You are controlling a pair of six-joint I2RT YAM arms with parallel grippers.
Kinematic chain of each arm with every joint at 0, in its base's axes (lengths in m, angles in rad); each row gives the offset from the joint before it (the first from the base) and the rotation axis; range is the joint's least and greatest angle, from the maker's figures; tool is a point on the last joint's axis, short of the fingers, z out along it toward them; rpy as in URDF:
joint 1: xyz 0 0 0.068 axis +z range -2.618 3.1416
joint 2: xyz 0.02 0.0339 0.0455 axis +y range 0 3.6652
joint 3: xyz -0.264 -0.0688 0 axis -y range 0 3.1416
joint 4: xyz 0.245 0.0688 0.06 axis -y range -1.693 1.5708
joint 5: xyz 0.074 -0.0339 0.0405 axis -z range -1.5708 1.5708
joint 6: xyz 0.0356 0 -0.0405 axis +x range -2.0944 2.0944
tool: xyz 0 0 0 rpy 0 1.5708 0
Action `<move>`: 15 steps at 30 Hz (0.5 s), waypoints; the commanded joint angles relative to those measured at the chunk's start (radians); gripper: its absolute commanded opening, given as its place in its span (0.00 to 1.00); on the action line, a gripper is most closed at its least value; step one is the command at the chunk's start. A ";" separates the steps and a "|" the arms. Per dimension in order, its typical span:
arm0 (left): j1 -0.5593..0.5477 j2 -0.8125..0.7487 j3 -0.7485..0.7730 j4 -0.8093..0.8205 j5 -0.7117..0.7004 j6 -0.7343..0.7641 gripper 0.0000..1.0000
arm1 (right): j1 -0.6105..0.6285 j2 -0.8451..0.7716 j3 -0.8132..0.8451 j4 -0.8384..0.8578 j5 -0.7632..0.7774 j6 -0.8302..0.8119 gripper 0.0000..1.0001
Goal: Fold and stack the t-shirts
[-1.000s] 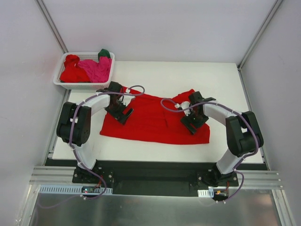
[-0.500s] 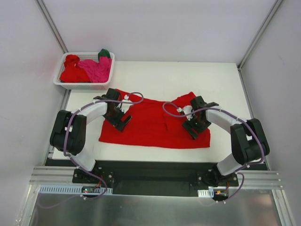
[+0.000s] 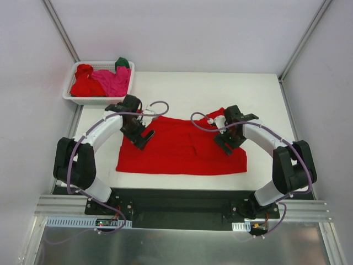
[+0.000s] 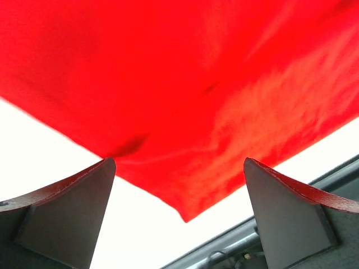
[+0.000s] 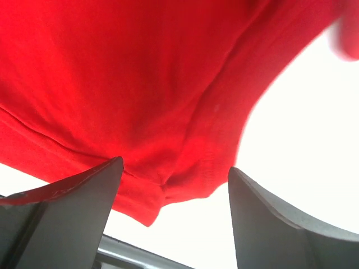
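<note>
A red t-shirt (image 3: 182, 150) lay spread flat on the white tabletop (image 3: 220, 88), in the near half between the two arms. Its near edge ran almost parallel to the tabletop's near edge, and one corner rose to a peak at the far right. A faint crease showed close to its middle.

The left gripper (image 3: 142, 137) hung over the shirt's far left corner with its jaws spread as wide as they go and nothing between them. In the left wrist view the gripper (image 4: 179, 163) showed both dark fingers (image 4: 67, 218) well apart, and under them lay red cloth (image 4: 185, 84) ending in a corner with bare white tabletop on either side.

The right gripper (image 3: 226, 144) hung over the shirt's right part, near the peaked corner. Its jaws were also open, somewhat less wide, and it held nothing. The right wrist view showed the gripper (image 5: 175, 166) with its fingers (image 5: 269, 224) apart above a stitched hem of the red cloth (image 5: 123, 84) and white tabletop to the right.

At the far left corner stood a white basket (image 3: 99, 100). It held a second red t-shirt (image 3: 84, 83), a pink t-shirt (image 3: 113, 81) and a green t-shirt (image 3: 122, 62), all bunched together.
</note>
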 commanded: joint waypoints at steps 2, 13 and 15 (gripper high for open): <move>-0.008 0.032 0.240 -0.006 -0.003 -0.033 0.99 | 0.027 -0.018 0.136 -0.045 -0.030 0.014 0.79; -0.021 0.523 0.610 0.051 -0.108 -0.126 0.98 | 0.146 0.089 0.307 -0.081 -0.049 -0.027 0.80; -0.035 0.552 0.630 0.051 -0.103 -0.129 0.98 | 0.143 0.095 0.310 -0.098 -0.046 -0.028 0.80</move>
